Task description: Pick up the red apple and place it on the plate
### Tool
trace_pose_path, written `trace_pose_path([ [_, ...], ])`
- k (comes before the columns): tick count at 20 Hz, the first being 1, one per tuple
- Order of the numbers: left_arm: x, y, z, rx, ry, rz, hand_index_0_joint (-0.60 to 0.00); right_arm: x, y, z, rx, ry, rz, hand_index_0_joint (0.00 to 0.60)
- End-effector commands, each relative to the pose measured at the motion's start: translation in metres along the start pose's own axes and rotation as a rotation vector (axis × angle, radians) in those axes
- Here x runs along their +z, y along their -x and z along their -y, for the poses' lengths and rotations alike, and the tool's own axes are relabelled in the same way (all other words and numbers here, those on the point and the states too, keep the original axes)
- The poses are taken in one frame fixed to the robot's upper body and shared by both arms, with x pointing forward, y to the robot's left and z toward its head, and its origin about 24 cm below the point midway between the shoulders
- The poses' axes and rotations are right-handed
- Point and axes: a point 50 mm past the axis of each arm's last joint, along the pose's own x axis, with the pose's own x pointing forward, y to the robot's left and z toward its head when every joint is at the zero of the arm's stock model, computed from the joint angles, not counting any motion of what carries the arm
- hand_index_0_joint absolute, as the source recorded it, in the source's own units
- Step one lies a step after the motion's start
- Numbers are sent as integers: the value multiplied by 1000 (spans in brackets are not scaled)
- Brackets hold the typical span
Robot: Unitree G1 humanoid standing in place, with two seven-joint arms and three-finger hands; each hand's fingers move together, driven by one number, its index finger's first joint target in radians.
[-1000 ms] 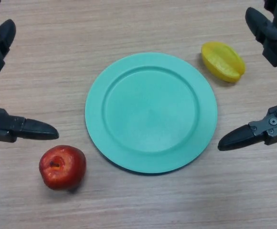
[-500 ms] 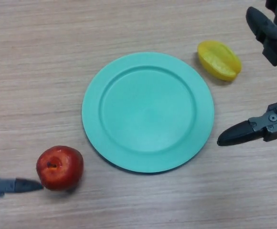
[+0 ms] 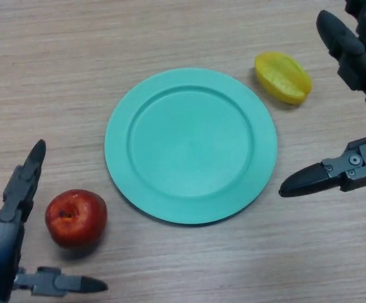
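Fingers [image 3: 26, 173] of the left hand [image 3: 0, 243] are spread wide at the near left corner, one long finger reaching up past the far-left side of the red apple [image 3: 76, 217], the thumb lying along the near edge below it. They bracket the fruit without closing on it; I see a gap of bare wood between the apple and each black tip. The apple sits on the wooden surface [image 3: 57, 76], stem hollow turned up and to the left, casting a small shadow toward the near side. It lies just off the near-left rim of the teal plate [image 3: 190, 145], close to it but not touching, and nothing rests on the plate.

Over on the right, the right hand [image 3: 353, 170] hangs open too. Its thumb points left toward the plate's right rim and stops just short of it, while its fingers stretch along the far right edge, straight and holding nothing. A yellow star fruit [image 3: 283, 77] lies between those fingers and the plate's far-right rim, apart from both, its ridges running slantwise across the wood grain. It sits well apart from the apple, with the whole plate between them.
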Motion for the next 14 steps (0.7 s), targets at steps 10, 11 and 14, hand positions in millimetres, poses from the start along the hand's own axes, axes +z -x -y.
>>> trace_pose_path([
  [10,30,-37,-6,-56,-210,-59,-600,40,12,37,-130,233,206,0],
  [11,29,-36,-4,-85,-186,-98,-600,41,12,37,-131,236,206,0],
  [14,47,-43,-13,-52,140,-228,-600,46,9,39,-136,267,208,0],
])
